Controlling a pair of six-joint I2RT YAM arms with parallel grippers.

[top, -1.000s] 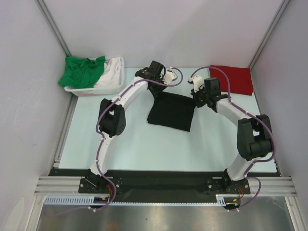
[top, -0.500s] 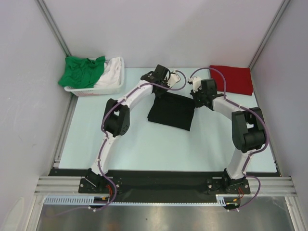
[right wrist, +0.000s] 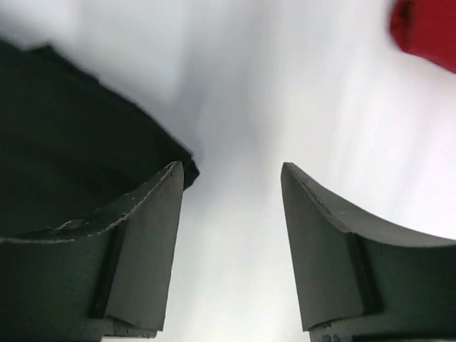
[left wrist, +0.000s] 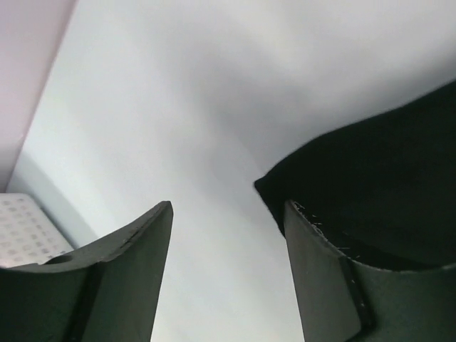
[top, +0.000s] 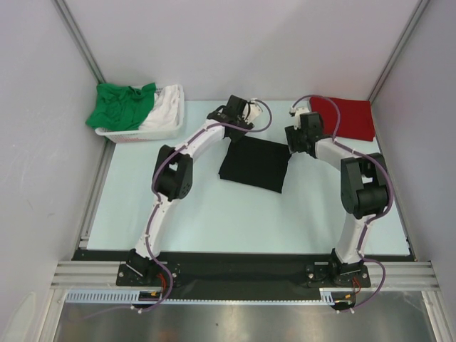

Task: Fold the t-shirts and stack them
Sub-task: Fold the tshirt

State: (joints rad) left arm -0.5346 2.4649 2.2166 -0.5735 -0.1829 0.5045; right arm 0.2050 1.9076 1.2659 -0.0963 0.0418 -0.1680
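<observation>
A folded black t-shirt [top: 254, 165] lies flat in the middle of the table. My left gripper [top: 231, 121] hovers at its far left corner, open, with only bare table between its fingers; a black corner [left wrist: 370, 164] shows beside the right finger. My right gripper [top: 296, 137] stands at the shirt's far right corner, also open and empty, the black cloth [right wrist: 64, 135] behind its left finger. A folded red t-shirt [top: 348, 117] rests at the far right, its edge [right wrist: 427, 28] seen by the right wrist. Green [top: 120, 105] and white [top: 165, 107] t-shirts sit in the basket.
The white plastic basket [top: 135, 134] stands at the far left corner, its perforated side [left wrist: 25, 231] visible from the left wrist. Grey walls close in the table on the left, right and back. A metal rail runs along the left table edge.
Both grippers were shut at the black t-shirt's far corners and have opened, letting the cloth go. The right gripper has shifted slightly toward the back; the shirt lies flat.
</observation>
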